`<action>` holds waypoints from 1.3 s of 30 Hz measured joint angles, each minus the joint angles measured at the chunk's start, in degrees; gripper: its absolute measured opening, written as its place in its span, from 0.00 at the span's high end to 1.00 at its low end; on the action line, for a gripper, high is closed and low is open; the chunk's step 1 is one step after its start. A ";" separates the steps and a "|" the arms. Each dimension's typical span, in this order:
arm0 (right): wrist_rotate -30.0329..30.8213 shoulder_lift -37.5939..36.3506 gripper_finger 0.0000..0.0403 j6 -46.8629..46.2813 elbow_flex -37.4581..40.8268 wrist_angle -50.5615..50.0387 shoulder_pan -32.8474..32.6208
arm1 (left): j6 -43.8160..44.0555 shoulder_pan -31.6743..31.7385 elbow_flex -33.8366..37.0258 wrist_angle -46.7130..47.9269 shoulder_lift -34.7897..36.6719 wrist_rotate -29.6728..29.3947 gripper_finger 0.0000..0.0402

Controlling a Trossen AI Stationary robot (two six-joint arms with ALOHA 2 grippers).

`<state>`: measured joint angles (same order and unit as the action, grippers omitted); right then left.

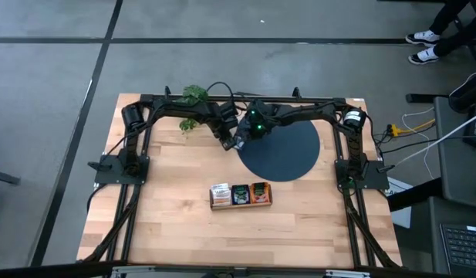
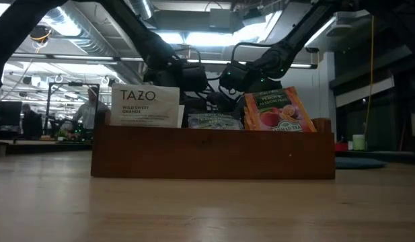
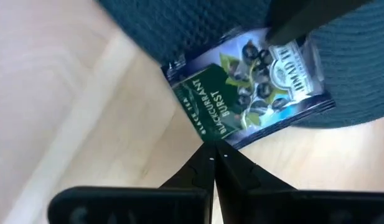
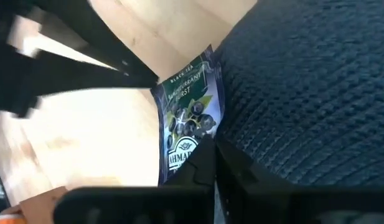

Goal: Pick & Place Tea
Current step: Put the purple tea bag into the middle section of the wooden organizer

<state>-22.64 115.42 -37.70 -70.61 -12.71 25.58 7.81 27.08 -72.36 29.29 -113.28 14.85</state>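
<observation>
Both arms are meeting at the ten o'clock edge of the black disc (image 1: 284, 150), toward the twelve o'clock side of the wooden table (image 1: 176, 208). The left gripper (image 3: 211, 157) is pinching one edge of a dark tea packet (image 3: 248, 87) labelled blackcurrant, its fingers pressed together on the packet's border. The right gripper (image 4: 207, 152) is clamping the opposite end of the same packet (image 4: 188, 115), its fingers likewise closed on it. The packet is hanging between the two grippers, over the line where the disc's rim is meeting the bare wood.

Toward six o'clock from the disc, a low wooden tray (image 2: 214, 151) is sitting on the table, holding more tea: a white packet (image 2: 145, 106) at its left end in the low view, a dark teal one (image 2: 215, 121) in the middle, and an orange-red one (image 2: 274, 111) at the right. A small green plant (image 1: 193, 96) is lying at the twelve o'clock edge of the table, beside the left arm.
</observation>
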 joint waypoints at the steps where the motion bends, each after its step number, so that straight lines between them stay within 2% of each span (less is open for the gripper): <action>1: -0.30 0.00 0.98 0.55 0.00 0.00 0.02 | -0.03 0.03 0.00 0.20 0.55 -0.12 0.99; 8: -3.00 0.00 0.99 1.95 0.00 0.15 0.02 | -0.56 1.82 -0.01 3.54 5.74 0.00 0.99; 10: -3.93 -0.09 0.99 2.26 0.00 0.14 0.03 | -0.41 3.06 -0.02 4.43 6.94 2.63 0.97; 14: -7.00 -0.92 0.99 3.39 0.03 -0.64 0.02 | 0.33 6.48 0.16 6.56 9.06 7.59 0.88; 17: -7.17 -3.78 0.99 6.49 0.04 -2.97 -0.24 | 0.51 9.12 3.23 4.55 12.41 10.59 0.79; 20: -6.31 -7.51 0.99 9.26 0.04 -4.61 -0.57 | 4.91 11.14 9.54 -3.30 16.49 14.70 0.71; 24: -6.25 -11.24 0.99 9.49 0.04 -4.07 -0.75 | 16.27 11.71 19.43 -21.29 22.71 19.43 0.64; 27: -8.07 -12.32 0.99 8.02 0.04 -3.33 -0.72 | 22.00 10.21 25.99 -34.94 26.92 19.69 0.61; 30: -10.00 -12.60 1.00 6.08 0.04 -1.08 -0.72 | 23.45 8.05 30.99 -45.71 30.94 17.35 0.60; 35: -11.89 -13.73 1.00 3.82 0.07 1.05 -0.90 | 23.02 5.10 35.63 -48.62 36.51 8.93 0.60; 39: -11.95 -15.17 1.00 3.62 0.06 2.44 -0.90 | 23.15 4.22 37.91 -48.84 39.39 6.91 0.60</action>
<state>-34.58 100.25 -34.09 -70.55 -10.27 24.69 30.95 31.30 -34.45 -19.55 -73.89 21.76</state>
